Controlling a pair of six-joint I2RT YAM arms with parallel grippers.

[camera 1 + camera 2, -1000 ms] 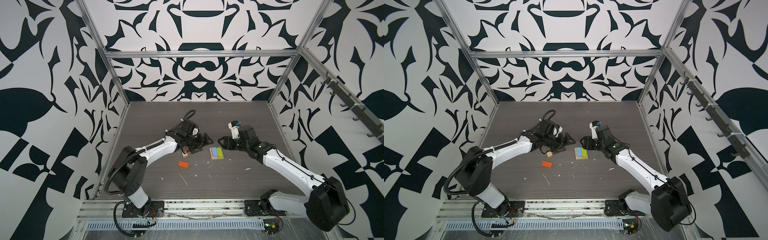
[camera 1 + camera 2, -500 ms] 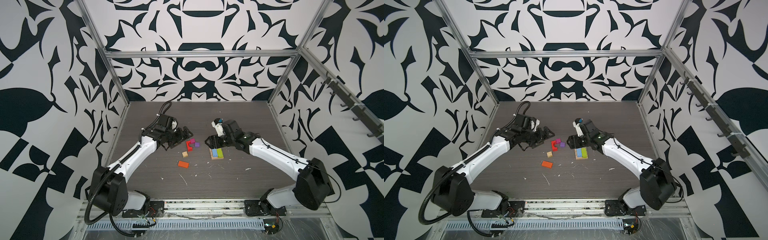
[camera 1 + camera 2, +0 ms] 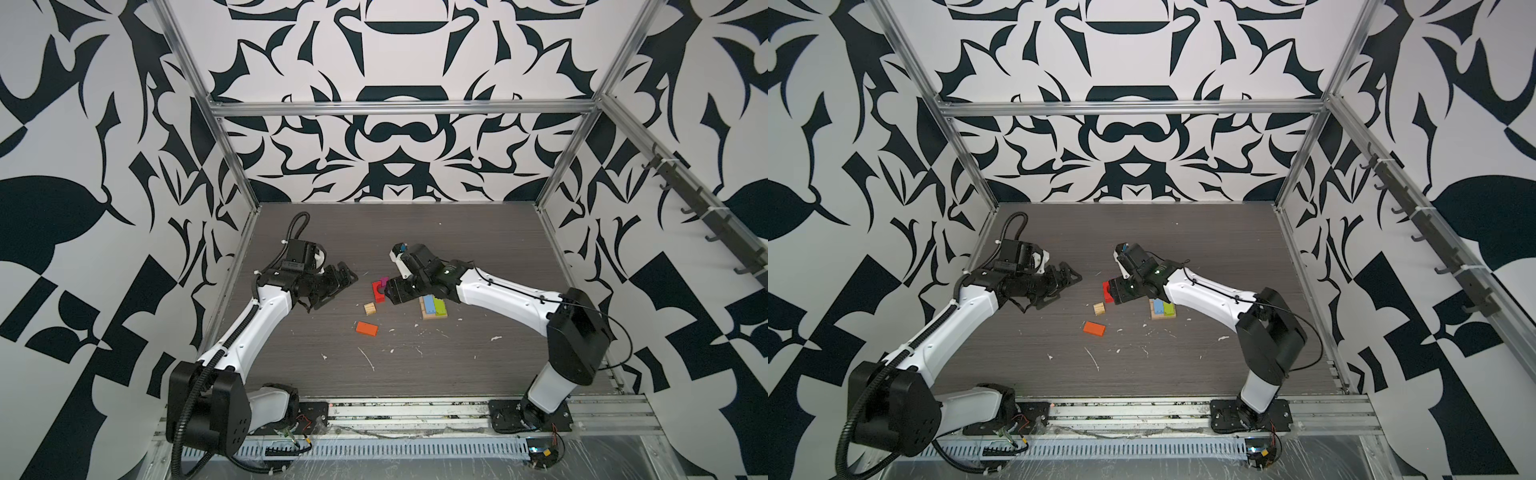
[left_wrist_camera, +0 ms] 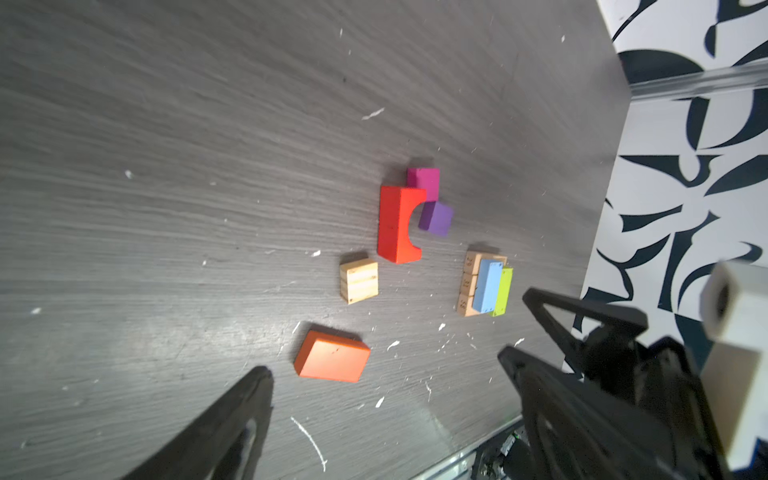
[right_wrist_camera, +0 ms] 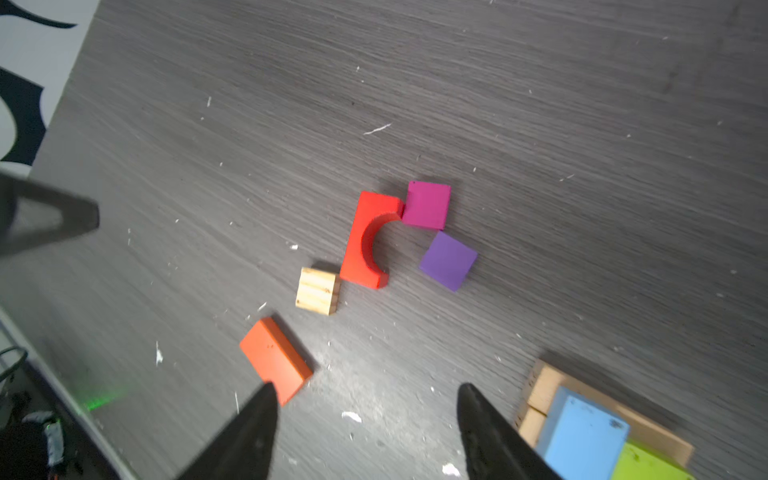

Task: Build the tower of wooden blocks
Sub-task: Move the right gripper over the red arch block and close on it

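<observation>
My left gripper (image 4: 382, 365) has backed off, wide and empty, while my right gripper (image 5: 365, 388), jaws apart and empty, has swung from the stack (image 3: 434, 308) toward the arch (image 5: 359, 249), likely my next pick.

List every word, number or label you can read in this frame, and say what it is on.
Tan planks: small dark stamped marks on their end faces, probably numbers, too small and blurred to read.
Nothing else in any view carries writing that can be read.

Both arms reach toward the middle, left gripper (image 3: 344, 284) and right gripper (image 3: 390, 291) spread wide, holding nothing.
</observation>
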